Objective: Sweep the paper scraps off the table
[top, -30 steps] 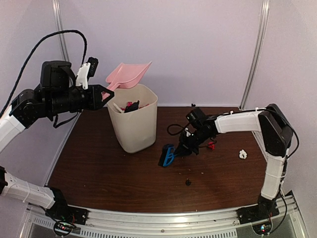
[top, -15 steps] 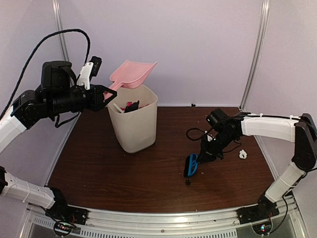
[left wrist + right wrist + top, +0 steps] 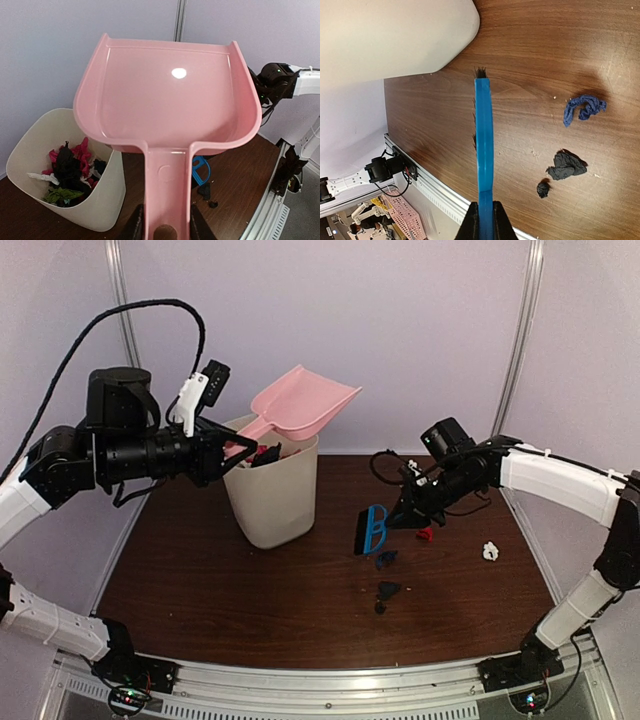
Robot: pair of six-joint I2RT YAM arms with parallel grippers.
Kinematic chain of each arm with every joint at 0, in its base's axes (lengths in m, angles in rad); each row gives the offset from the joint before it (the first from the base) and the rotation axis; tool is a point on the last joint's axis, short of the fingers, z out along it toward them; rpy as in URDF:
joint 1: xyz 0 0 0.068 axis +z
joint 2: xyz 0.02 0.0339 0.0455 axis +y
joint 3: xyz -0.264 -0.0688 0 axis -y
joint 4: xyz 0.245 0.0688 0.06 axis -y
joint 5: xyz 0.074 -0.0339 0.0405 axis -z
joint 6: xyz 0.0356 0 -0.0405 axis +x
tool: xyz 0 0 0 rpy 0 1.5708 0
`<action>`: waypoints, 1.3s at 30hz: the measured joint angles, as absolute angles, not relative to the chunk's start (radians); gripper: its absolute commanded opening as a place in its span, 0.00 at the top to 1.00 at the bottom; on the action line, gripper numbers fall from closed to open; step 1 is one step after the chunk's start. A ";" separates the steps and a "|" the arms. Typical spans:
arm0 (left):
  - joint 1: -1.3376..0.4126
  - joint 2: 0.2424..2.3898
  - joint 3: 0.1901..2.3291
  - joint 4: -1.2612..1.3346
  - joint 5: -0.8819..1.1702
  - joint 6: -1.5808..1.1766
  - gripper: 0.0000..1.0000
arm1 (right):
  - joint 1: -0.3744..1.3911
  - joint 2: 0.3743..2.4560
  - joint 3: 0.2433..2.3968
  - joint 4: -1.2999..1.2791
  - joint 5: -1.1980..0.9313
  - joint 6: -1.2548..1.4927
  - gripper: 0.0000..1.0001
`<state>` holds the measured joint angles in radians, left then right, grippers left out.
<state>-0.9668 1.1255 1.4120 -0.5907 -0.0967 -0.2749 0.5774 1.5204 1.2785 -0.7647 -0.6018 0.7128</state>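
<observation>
Top external: left gripper [image 3: 222, 445] pinches the pink dustpan [image 3: 305, 405] by its handle, beside the cream bin [image 3: 270, 502] — right gripper [image 3: 402, 517] is clamped on the blue brush [image 3: 372, 530]; dark paper scraps [image 3: 386, 588], perhaps three, lie just beside it.

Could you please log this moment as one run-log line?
left gripper: shut on dustpan, raised beside bin | right gripper: shut on brush | paper scraps: several on table

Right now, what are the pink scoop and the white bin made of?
Pink dustpan: probably glossy plastic; a bright light spot shines on its smooth pan. White bin: likely matte plastic; its smooth cream wall shows no glare.
</observation>
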 measured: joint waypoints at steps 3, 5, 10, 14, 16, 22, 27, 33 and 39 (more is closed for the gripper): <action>-1.019 1.131 1.412 -0.591 -0.097 -0.251 1.00 | 0.580 1.573 1.298 -0.736 -0.624 0.712 1.00; -1.054 1.137 1.412 -0.593 -0.099 -0.239 1.00 | 0.588 1.628 1.324 -0.733 -0.636 0.706 1.00; -1.132 1.166 1.412 -0.608 -0.124 -0.221 1.00 | 0.608 1.753 1.409 -0.741 -0.635 0.674 1.00; -1.196 1.213 1.411 -0.630 -0.153 -0.215 1.00 | 0.611 1.779 1.430 -0.755 -0.620 0.649 1.00; -1.218 1.232 1.398 -0.640 -0.163 -0.215 1.00 | 0.610 1.781 1.431 -0.769 -0.602 0.635 1.00; -1.239 1.248 1.336 -0.668 -0.183 -0.225 1.00 | 0.569 1.754 1.394 -0.802 -0.544 0.590 1.00; -1.243 1.246 1.288 -0.667 -0.185 -0.239 1.00 | 0.444 1.654 1.362 -0.838 -0.516 0.545 1.00; -1.244 1.243 1.237 -0.699 -0.187 -0.250 1.00 | 0.290 1.548 1.371 -0.843 -0.451 0.495 1.00; -1.244 1.242 1.205 -0.743 -0.189 -0.267 1.00 | 0.260 1.621 1.467 -0.904 -0.208 0.420 1.00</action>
